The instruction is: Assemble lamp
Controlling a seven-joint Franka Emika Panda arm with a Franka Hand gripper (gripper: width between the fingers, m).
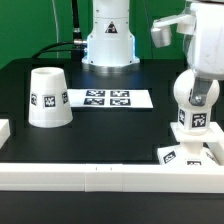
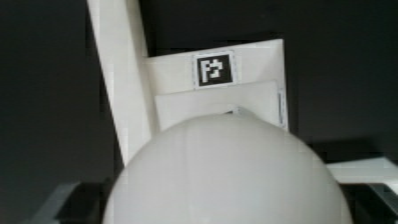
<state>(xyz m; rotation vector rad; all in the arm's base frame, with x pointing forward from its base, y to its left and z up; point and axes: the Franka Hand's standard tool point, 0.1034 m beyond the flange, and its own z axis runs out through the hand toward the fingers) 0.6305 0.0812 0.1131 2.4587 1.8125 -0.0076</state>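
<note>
The round white bulb is gripped at the exterior view's right, held upright just above or on the flat square base block; I cannot tell if they touch. My gripper is shut on the bulb. In the wrist view the bulb fills the space between the jaws of my gripper, and the base block with its tag lies beyond it. One finger shows in front of the bulb in the exterior view. The tapered shade stands mouth down at the exterior view's left, far from the gripper.
The marker board lies flat at the table's middle, in front of the robot's pedestal. A white rail runs along the table's near edge; it also shows beside the base block in the wrist view. A small white piece sits at the exterior view's left edge.
</note>
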